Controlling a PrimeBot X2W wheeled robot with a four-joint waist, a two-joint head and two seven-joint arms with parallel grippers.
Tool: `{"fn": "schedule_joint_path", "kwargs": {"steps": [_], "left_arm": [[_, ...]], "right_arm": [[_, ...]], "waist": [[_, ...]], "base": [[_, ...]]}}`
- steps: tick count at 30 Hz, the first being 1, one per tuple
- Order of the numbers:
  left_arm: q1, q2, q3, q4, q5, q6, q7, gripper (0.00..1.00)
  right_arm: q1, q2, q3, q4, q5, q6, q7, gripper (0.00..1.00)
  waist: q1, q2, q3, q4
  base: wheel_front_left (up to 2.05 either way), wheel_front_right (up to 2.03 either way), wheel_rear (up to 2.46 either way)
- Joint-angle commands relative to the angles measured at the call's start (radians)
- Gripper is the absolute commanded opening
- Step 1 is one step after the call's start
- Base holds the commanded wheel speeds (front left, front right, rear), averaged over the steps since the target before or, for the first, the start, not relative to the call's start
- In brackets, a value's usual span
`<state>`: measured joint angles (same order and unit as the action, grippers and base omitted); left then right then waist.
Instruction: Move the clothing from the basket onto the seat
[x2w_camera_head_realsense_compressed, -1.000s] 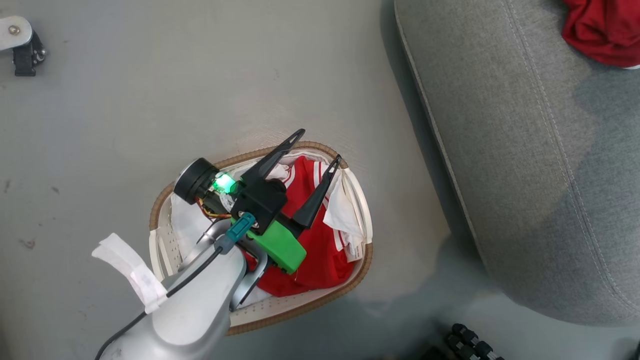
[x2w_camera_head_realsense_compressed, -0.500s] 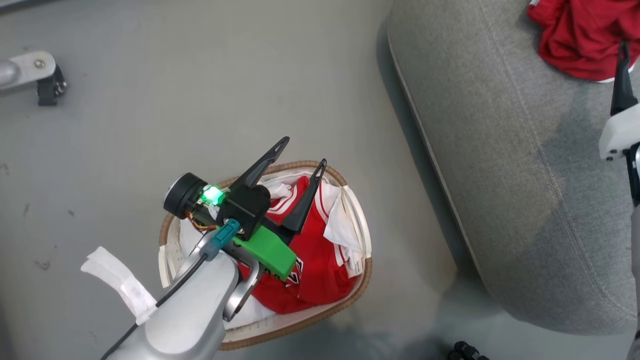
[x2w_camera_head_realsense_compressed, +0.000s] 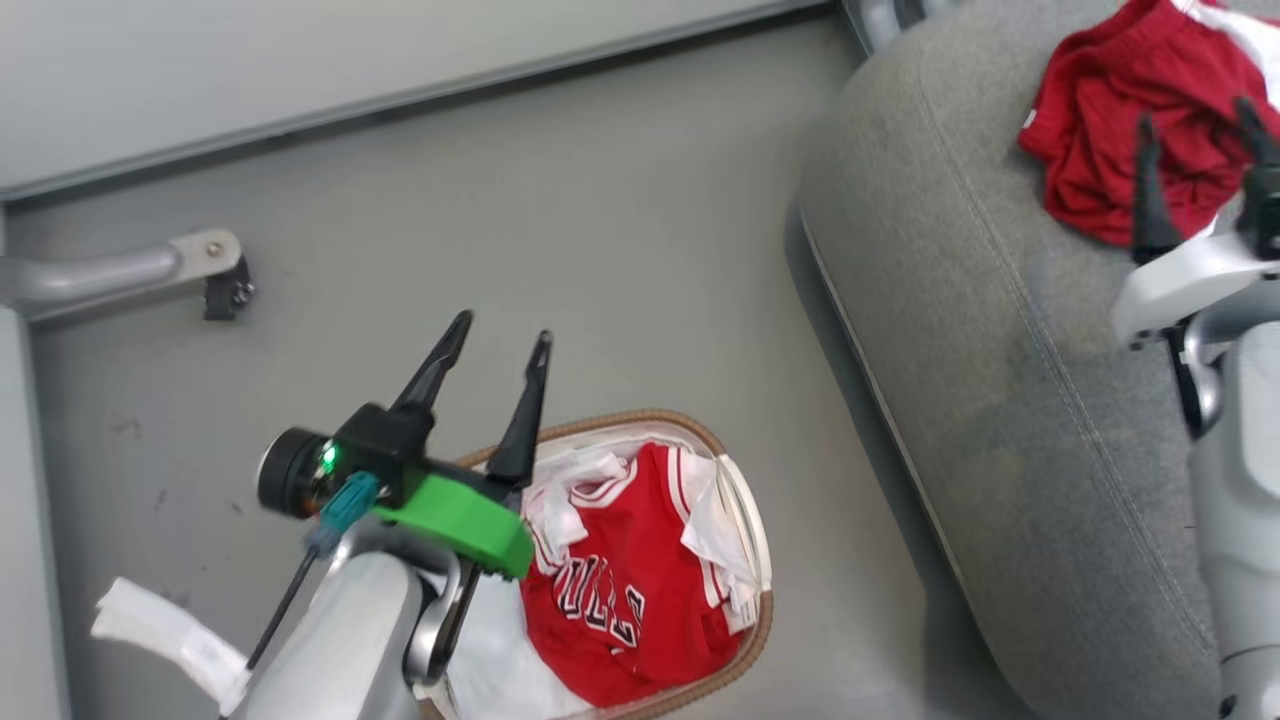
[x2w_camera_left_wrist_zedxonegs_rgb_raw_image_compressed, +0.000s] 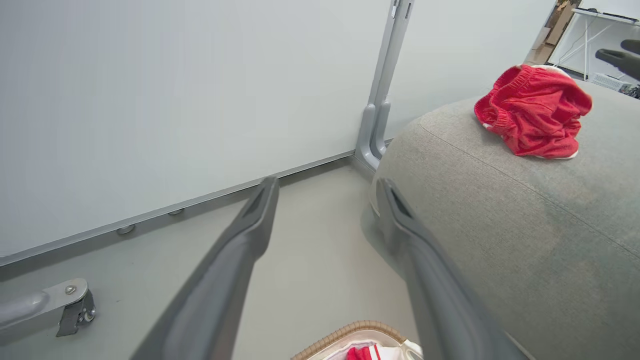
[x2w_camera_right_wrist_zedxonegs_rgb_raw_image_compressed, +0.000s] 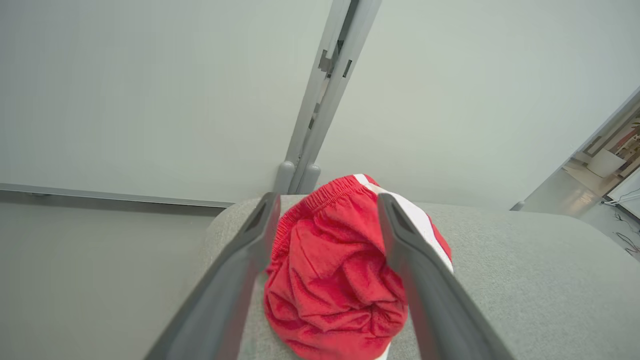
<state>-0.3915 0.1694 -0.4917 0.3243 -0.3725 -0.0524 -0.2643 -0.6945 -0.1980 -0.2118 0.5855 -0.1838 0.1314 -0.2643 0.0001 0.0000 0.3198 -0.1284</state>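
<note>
The basket (x2w_camera_head_realsense_compressed: 640, 416), white with a tan rim, stands on the floor and holds a red jersey (x2w_camera_head_realsense_compressed: 612, 605) with black-and-white lettering. My left gripper (x2w_camera_head_realsense_compressed: 500, 330) is open and empty above the basket's far-left rim, its fingers pointing away over the floor. Its wrist view shows the gripper (x2w_camera_left_wrist_zedxonegs_rgb_raw_image_compressed: 327, 182), the basket rim (x2w_camera_left_wrist_zedxonegs_rgb_raw_image_compressed: 350, 329) at the bottom edge and the seat (x2w_camera_left_wrist_zedxonegs_rgb_raw_image_compressed: 500, 225). Crumpled red shorts (x2w_camera_head_realsense_compressed: 1095, 160) lie on the grey seat (x2w_camera_head_realsense_compressed: 1000, 380). My right gripper (x2w_camera_head_realsense_compressed: 1195, 115) hovers open just over them. In the right wrist view the shorts (x2w_camera_right_wrist_zedxonegs_rgb_raw_image_compressed: 335, 280) lie between the spread fingers (x2w_camera_right_wrist_zedxonegs_rgb_raw_image_compressed: 327, 197).
A pale wall panel with a grey base strip (x2w_camera_head_realsense_compressed: 400, 95) runs behind the floor. A metal leg with a caster (x2w_camera_head_realsense_compressed: 215, 272) juts in at the left. A grey upright post (x2w_camera_left_wrist_zedxonegs_rgb_raw_image_compressed: 380, 100) stands at the seat's far corner. Grey floor separates basket and seat.
The head camera has shifted. My left gripper has drawn back from over the jersey to the basket's far-left rim, still open. My right gripper has come into view above the shorts.
</note>
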Motion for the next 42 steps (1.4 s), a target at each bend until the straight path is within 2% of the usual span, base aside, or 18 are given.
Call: {"fn": "schedule_joint_path", "kwargs": {"steps": [1, 7, 13, 17, 22, 32, 42], "left_arm": [[0.041, -0.004, 0.025, -0.004, -0.001, 0.009, 0.000, 1.00], [0.152, -0.028, 0.148, -0.014, 0.011, 0.020, 0.000, 1.00], [0.253, -0.059, 0.252, -0.025, 0.030, 0.010, 0.000, 1.00], [0.311, -0.077, 0.311, -0.031, 0.047, 0.007, 0.000, 1.00], [0.385, -0.093, 0.372, -0.035, 0.049, -0.002, 0.000, 1.00], [0.485, -0.112, 0.421, -0.041, 0.075, -0.026, 0.000, 1.00], [0.481, -0.118, 0.430, -0.022, 0.099, -0.041, 0.000, 1.00]], "right_arm": [[0.019, 0.014, 0.019, -0.006, 0.018, -0.001, 0.000, 1.00], [0.080, 0.075, 0.090, -0.031, 0.089, -0.001, 0.000, 1.00], [0.221, 0.130, 0.122, -0.093, 0.131, -0.001, 0.000, 1.00], [0.314, 0.144, 0.137, -0.141, 0.155, -0.001, 0.000, 1.00], [0.416, 0.145, 0.184, -0.178, 0.238, -0.001, 0.000, 1.00], [0.580, 0.146, 0.233, -0.231, 0.309, -0.001, 0.000, 1.00], [0.620, 0.146, 0.253, -0.240, 0.318, -0.001, 0.000, 1.00]], "waist": [[-0.0001, 0.0000, -0.098, 0.056], [-0.0001, 0.0000, -0.170, 0.097], [-0.0001, 0.0000, -0.221, 0.139], [-0.0001, 0.0000, -0.249, 0.154], [-0.0001, 0.0000, -0.295, 0.162], [-0.0001, 0.0000, -0.334, 0.172], [-0.0001, 0.0000, -0.344, 0.169]], "base": [[0.00, 0.00, 0.00], [0.00, 0.00, 0.00], [0.00, 0.00, 0.00], [0.00, 0.00, 0.00], [0.00, 0.00, 0.00], [0.00, 0.00, 0.00], [0.00, 0.00, 0.00]]}}
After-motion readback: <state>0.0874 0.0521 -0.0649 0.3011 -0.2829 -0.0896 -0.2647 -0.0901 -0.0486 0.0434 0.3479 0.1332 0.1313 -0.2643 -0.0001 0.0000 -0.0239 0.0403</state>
